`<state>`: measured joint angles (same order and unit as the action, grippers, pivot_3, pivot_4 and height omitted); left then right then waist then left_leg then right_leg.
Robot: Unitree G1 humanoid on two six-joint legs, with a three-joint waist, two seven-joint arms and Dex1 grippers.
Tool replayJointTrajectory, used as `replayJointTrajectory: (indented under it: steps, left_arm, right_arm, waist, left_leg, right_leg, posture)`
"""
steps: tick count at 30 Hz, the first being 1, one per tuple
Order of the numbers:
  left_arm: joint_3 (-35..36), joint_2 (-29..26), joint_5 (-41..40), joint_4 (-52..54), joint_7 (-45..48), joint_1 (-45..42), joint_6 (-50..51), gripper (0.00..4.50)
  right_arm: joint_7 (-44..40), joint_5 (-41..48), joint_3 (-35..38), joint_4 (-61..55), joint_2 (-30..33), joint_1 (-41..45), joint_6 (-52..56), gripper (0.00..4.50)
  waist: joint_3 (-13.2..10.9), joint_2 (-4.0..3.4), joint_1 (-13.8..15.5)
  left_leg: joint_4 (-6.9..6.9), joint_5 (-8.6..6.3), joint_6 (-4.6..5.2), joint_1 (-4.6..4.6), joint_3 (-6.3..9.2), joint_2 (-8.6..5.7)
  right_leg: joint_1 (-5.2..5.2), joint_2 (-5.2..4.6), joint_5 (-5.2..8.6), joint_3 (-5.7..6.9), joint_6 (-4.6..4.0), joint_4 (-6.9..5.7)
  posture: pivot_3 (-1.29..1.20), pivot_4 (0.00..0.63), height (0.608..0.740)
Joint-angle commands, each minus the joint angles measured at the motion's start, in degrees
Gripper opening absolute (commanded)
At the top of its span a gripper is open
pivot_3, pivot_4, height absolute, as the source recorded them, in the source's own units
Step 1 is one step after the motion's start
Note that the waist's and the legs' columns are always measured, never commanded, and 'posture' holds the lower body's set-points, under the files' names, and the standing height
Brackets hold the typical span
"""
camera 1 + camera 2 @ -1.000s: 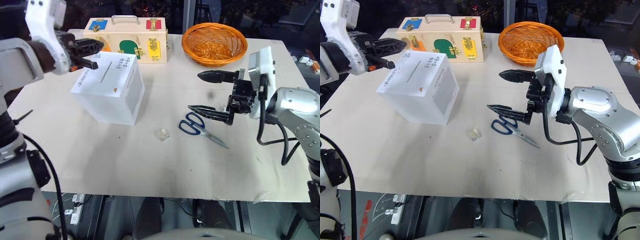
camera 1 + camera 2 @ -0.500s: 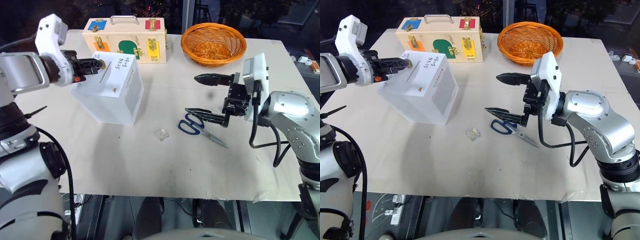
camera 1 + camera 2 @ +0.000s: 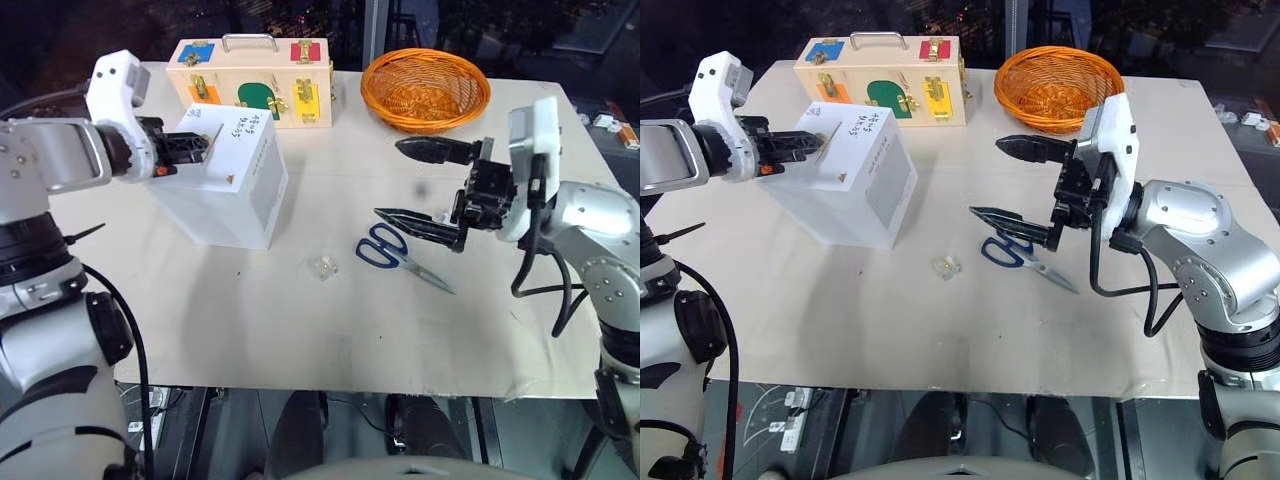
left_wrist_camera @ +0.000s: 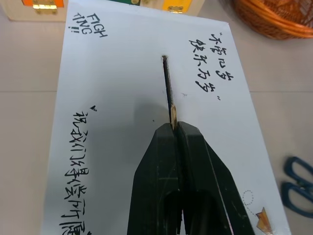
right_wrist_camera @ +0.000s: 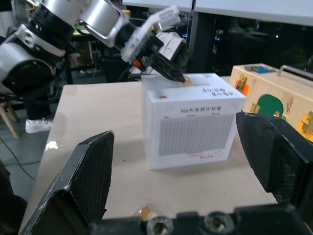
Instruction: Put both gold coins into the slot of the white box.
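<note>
Beige tabletop (image 3: pixel 250 330) carries everything, with a dark room behind it. At the left, the left gripper (image 4: pixel 173 128) is clamped shut on a gold coin (image 4: pixel 172 119), held edge-on at the near end of the slot (image 4: pixel 167 83) in the top of the white box (image 3: pixel 225 185). The coin's thin edge lies along the slot's long axis, which runs straight away from the fingertips, so I judge the next move to be a short push down into the slit. Behind the box stands a wooden latch case (image 3: pixel 255 80). Right of the box lies a small clear block (image 3: pixel 323 266), then blue-handled scissors (image 3: pixel 395 255), with an orange wicker basket (image 3: pixel 428 88) at the back. A gold glint (image 5: pixel 144 211) beside the block may be the second coin; I cannot tell. The right gripper (image 3: pixel 422 183) hangs wide and empty above the scissors, well apart from the box.
</note>
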<state>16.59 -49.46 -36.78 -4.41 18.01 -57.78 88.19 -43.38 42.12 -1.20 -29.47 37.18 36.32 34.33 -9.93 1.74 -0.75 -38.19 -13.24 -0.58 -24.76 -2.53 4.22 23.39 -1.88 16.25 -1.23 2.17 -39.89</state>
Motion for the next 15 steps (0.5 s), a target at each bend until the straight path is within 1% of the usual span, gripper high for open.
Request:
replayJointTrajectory:
  steps: [1, 2, 4, 5, 7, 10, 11, 12, 13, 15]
  left_arm:
    - [-2.54, -1.05, 1.81, 3.39, 1.11, -0.57, -2.96, 0.0]
    - [-3.12, -1.13, 1.96, 3.99, 1.67, -0.51, -3.63, 0.0]
    - [-3.59, -1.26, 2.34, 5.24, 2.39, 0.1, -4.64, 0.58]
    - [-2.61, -0.74, 2.2, 5.72, 2.37, 0.31, -4.67, 0.87]
    - [-1.8, -0.83, 2.72, 6.27, 2.36, 0.75, -5.64, 1.74]
    - [3.58, -0.29, -0.77, 7.97, 5.17, 0.36, -6.62, 3.07]
    - [4.64, -1.07, -2.29, 9.72, 7.52, 1.5, -7.51, 3.07]
    - [7.81, 0.12, -4.61, 12.35, 10.11, 3.57, -10.59, 3.07]
    - [9.25, -0.81, -6.7, 15.89, 13.63, 6.72, -11.94, 3.07]
    - [14.9, -0.22, -14.25, 20.7, 18.24, 10.8, -9.41, 3.07]
  right_arm:
    - [-0.29, 1.65, 2.31, -1.85, -0.13, 1.67, -0.16, 4.39]
    - [-0.43, 1.91, 2.37, -1.81, -0.14, 1.82, -0.09, 4.39]
    - [-0.54, 2.43, 2.45, -1.84, -0.12, 1.92, 0.09, 4.5]
    - [-0.49, 2.62, 2.47, -1.86, -0.1, 1.92, 0.23, 4.5]
    - [-0.4, 2.82, 2.43, -1.61, -0.01, 1.94, 0.61, 4.5]
    - [0.77, 2.57, 1.76, -1.45, 0.57, 1.68, 2.61, 4.5]
    - [1.56, 2.34, 1.14, -1.34, 0.67, 1.66, 3.98, 4.5]
    - [2.77, 1.43, 0.06, -1.08, 0.32, 1.66, 5.11, 4.5]
    - [4.37, 0.34, -1.44, -0.86, -0.21, 1.5, 6.67, 4.5]
    - [6.73, -2.8, -5.38, -0.37, -1.33, 0.85, 8.75, 4.5]
  waist:
    - [0.0, 0.0, 0.02]
    - [0.0, 0.0, 0.03]
    - [0.0, 0.0, 0.1]
    - [0.0, 0.0, 0.09]
    - [0.0, 0.0, 0.08]
    - [0.0, 0.0, 0.01]
    - [0.0, 0.0, -0.07]
    - [0.0, 0.0, -0.16]
    - [0.0, 0.0, -0.22]
    - [0.0, -0.01, -0.43]
  left_leg:
    - [-0.04, 0.0, 0.01, 0.0, 0.02, 0.0]
    - [-0.08, -0.01, 0.02, 0.0, 0.03, 0.0]
    - [-0.1, -0.02, 0.03, -0.01, 0.04, 0.0]
    - [-0.11, -0.02, 0.03, -0.02, 0.04, 0.0]
    - [-0.11, -0.01, 0.02, -0.04, 0.03, 0.0]
    - [-0.1, 0.0, 0.0, -0.06, 0.04, 0.01]
    - [-0.1, 0.0, 0.0, -0.07, 0.03, 0.01]
    - [-0.1, 0.01, -0.01, -0.1, 0.01, 0.01]
    - [-0.09, 0.02, -0.03, -0.08, -0.03, 0.01]
    - [-0.03, 0.08, -0.14, -0.04, -0.1, 0.02]
  right_leg:
    - [0.0, 0.01, 0.0, 0.01, 0.0, -0.04]
    - [-0.01, 0.01, 0.0, 0.01, 0.0, -0.07]
    - [-0.01, 0.01, -0.01, 0.02, 0.0, -0.1]
    - [-0.01, 0.01, -0.01, 0.02, 0.0, -0.08]
    - [0.0, 0.0, -0.01, 0.01, 0.0, -0.07]
    - [0.0, 0.01, 0.0, 0.02, 0.0, -0.03]
    - [0.02, 0.01, 0.0, 0.01, 0.0, -0.02]
    - [0.04, 0.0, 0.0, -0.01, 0.0, -0.02]
    - [0.05, 0.0, 0.0, -0.05, 0.0, -0.01]
    - [0.08, -0.01, 0.0, -0.15, 0.0, -0.01]
  posture:
    - [0.0, 0.15, 0.726]
    - [0.0, 0.15, 0.726]
    - [0.0, 0.15, 0.726]
    - [0.0, 0.15, 0.726]
    - [0.0, 0.15, 0.726]
    - [0.0, 0.15, 0.726]
    - [0.0, 0.15, 0.726]
    - [0.0, 0.15, 0.726]
    - [0.0, 0.15, 0.726]
    - [0.0, 0.15, 0.726]
